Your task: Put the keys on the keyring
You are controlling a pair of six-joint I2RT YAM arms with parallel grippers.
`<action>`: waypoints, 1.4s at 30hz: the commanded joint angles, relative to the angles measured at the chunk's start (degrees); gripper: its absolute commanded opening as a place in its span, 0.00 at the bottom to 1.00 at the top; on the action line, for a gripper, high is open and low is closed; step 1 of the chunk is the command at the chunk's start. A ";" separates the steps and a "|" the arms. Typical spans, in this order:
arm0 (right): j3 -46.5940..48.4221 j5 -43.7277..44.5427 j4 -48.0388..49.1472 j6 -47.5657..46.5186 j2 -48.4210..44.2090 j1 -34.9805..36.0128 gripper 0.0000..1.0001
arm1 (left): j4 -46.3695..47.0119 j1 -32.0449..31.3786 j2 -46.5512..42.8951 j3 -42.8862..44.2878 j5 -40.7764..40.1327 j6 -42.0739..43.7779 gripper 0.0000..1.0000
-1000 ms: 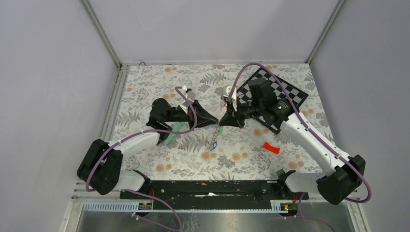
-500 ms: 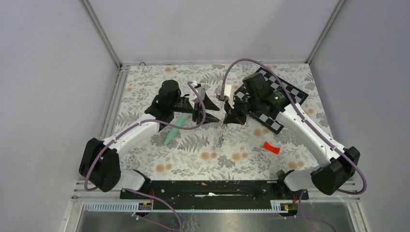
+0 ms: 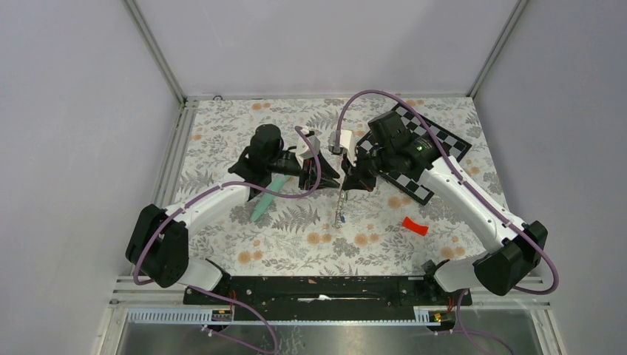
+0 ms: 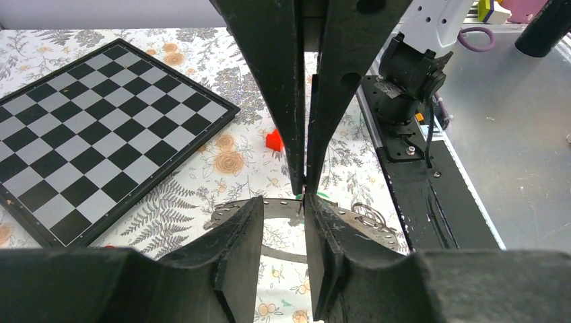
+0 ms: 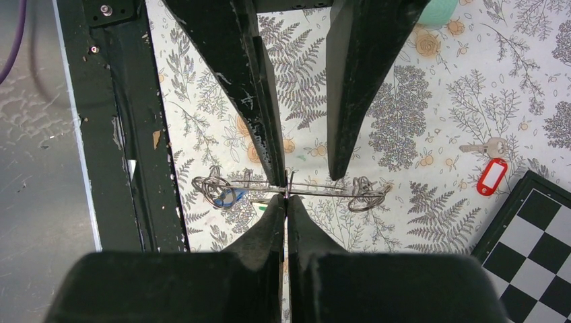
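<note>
Above the fern-and-flower printed tablecloth (image 5: 417,87), the right gripper (image 5: 286,199) is clamped tight on the rim of the flat round grey metal keyring (image 4: 232,210). It holds the ring clear of the table, and a small blue-tagged key (image 5: 229,196) appears to hang from the ring's wire loops. The left gripper (image 4: 284,204) faces it with jaws parted, one finger on each side of the ring just beside the right's pinch. Whether they touch the metal cannot be told. A small key with a red oval plastic tag (image 5: 490,176) lies loose on the cloth near the black-and-white chessboard (image 4: 101,121), not yet threaded. The step in hand looks like taking a second hold. It calls for a slow, square closing of the left jaws on the rim, with the right's pinch unslackened, so the ring neither twists nor drops.
</note>
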 commanded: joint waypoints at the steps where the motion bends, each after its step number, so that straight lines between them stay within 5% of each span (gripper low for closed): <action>1: 2.11 -0.59 1.03 -0.26 -0.03 0.67 0.00 | 4.05 -0.45 -0.02 -0.12 1.49 -0.87 0.32; 18: 1.17 -0.89 2.49 0.49 -0.25 0.77 0.00 | 2.81 -1.28 -0.17 -1.54 1.90 -0.10 0.11; 22: 0.98 -0.90 2.57 0.61 -0.27 0.77 0.00 | 2.60 -1.37 -0.11 -1.46 1.94 0.05 0.00; 27: 0.09 -0.87 3.15 0.62 -0.53 0.69 0.00 | 3.93 -1.36 -0.66 -1.85 1.52 -1.30 0.00; 36: -5.38 -0.17 10.53 2.58 -6.54 0.68 0.34 | 36.38 0.27 -3.70 -12.30 -2.40 -27.71 0.00; 42: -8.55 -1.95 12.72 3.35 -8.23 0.46 0.42 | 41.01 0.34 -5.03 -14.82 -4.73 -32.69 0.00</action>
